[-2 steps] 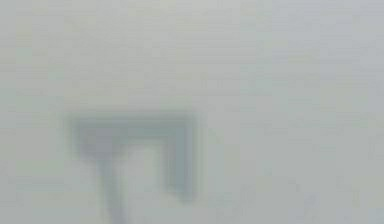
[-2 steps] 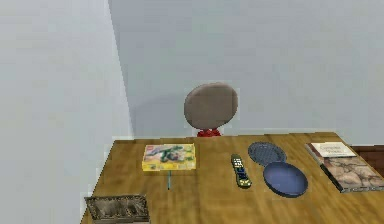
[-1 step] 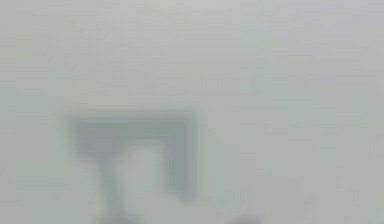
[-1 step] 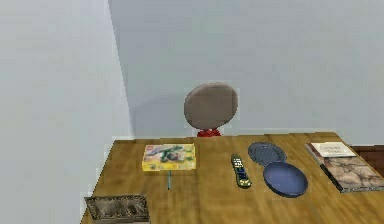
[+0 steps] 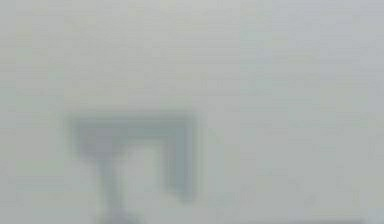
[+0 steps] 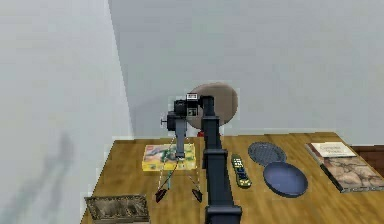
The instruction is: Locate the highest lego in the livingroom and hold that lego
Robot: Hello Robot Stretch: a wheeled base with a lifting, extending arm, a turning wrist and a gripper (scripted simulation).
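In the arm side view my arm (image 6: 216,170) rises over a wooden table (image 6: 300,205). The gripper's dark body sits near the far wall, and its thin fingers reach down to the gripper (image 6: 177,186) tips above the tabletop. A flat yellow thing with coloured marks (image 6: 166,155) lies on the table right at the fingers. I cannot tell whether it is the lego, but the gripper holds nothing.
On the table lie a dark remote (image 6: 240,170), two dark round plates (image 6: 267,152) (image 6: 285,178), a book (image 6: 345,166) at the right and a flat patterned thing (image 6: 118,207) at the front left. Pale walls stand behind and left. The forward view faces a bare grey wall (image 5: 250,60).
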